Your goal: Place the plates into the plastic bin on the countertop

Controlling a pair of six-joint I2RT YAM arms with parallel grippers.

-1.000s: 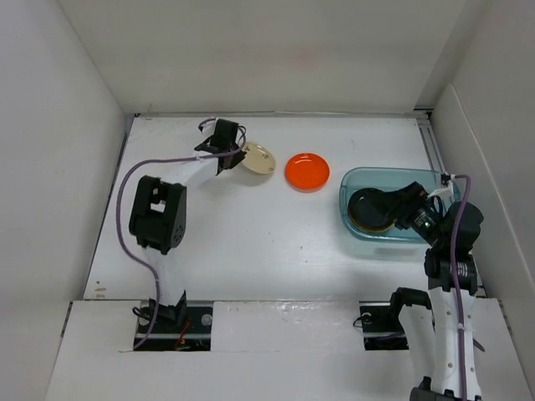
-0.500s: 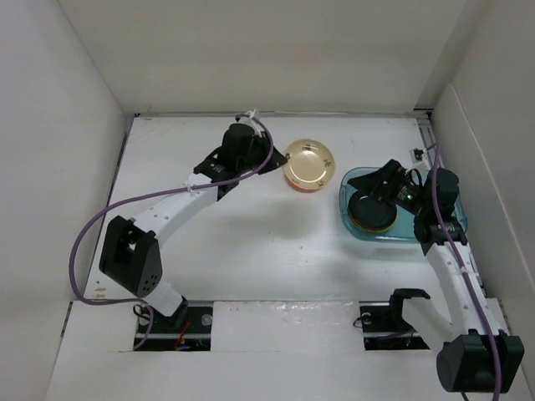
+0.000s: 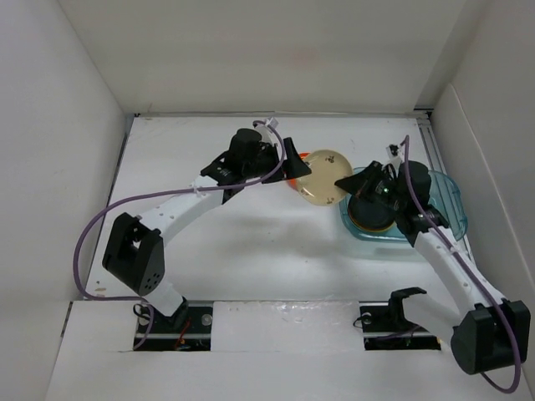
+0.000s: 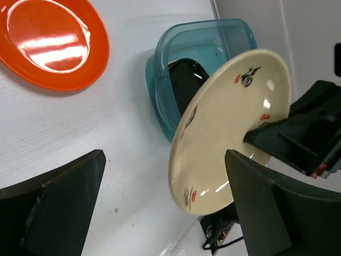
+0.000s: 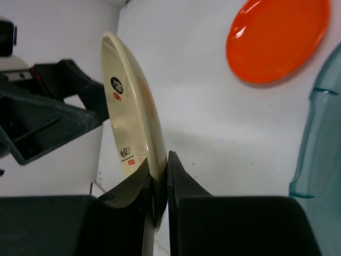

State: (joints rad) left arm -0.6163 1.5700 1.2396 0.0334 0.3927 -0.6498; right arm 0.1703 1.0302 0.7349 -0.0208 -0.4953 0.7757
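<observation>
A cream plate (image 3: 323, 177) hangs tilted above the countertop (image 3: 234, 225), just left of the plastic bin (image 3: 435, 190). My right gripper (image 3: 346, 183) is shut on its rim, the edge pinched between both fingers (image 5: 181, 186). My left gripper (image 3: 294, 164) is open, its fingers (image 4: 58, 208) standing wide on either side of the cream plate (image 4: 229, 122) without touching it. An orange plate (image 4: 50, 42) lies flat on the countertop, largely hidden under the cream one in the top view. A black plate (image 3: 373, 210) lies inside the bin (image 4: 197, 37).
White walls enclose the countertop on the left, back and right. The bin (image 5: 319, 133) sits close to the right wall. Both arm bases stand at the near edge. A purple cable (image 3: 92, 234) loops beside the left arm.
My left gripper opened and let go of the cream plate. My right gripper came left and down from above the bin and shut on the plate's rim. The plate shifted right, toward the bin.
</observation>
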